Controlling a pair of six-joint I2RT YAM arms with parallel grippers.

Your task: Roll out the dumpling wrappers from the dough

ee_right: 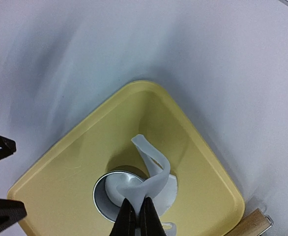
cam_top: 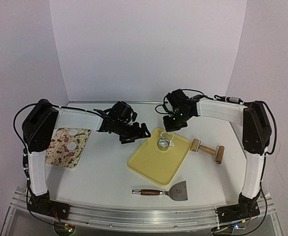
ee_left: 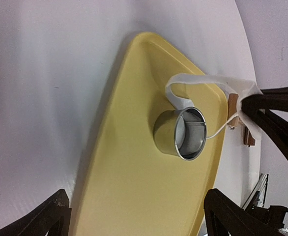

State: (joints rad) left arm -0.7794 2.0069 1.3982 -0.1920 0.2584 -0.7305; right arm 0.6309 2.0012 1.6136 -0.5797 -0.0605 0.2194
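Two dumpling wrappers (cam_top: 73, 132) (cam_top: 71, 146), small white discs, lie on a floral mat (cam_top: 60, 152) at the left. A metal ring cutter (cam_top: 163, 143) stands on a yellow tray (cam_top: 154, 164); it also shows in the left wrist view (ee_left: 181, 132) and the right wrist view (ee_right: 104, 199), with white dough inside it. My right gripper (ee_right: 137, 216) (cam_top: 171, 130) is shut on a strip of leftover dough (ee_right: 154, 162) (ee_left: 203, 80) and holds it up above the ring. My left gripper (cam_top: 135, 136) (ee_left: 139, 219) is open and empty, hovering by the tray's left edge.
A wooden rolling pin (cam_top: 208, 150) lies right of the tray. A metal scraper with a wooden handle (cam_top: 163, 191) lies near the front edge. The floral mat sits close to the left arm's base.
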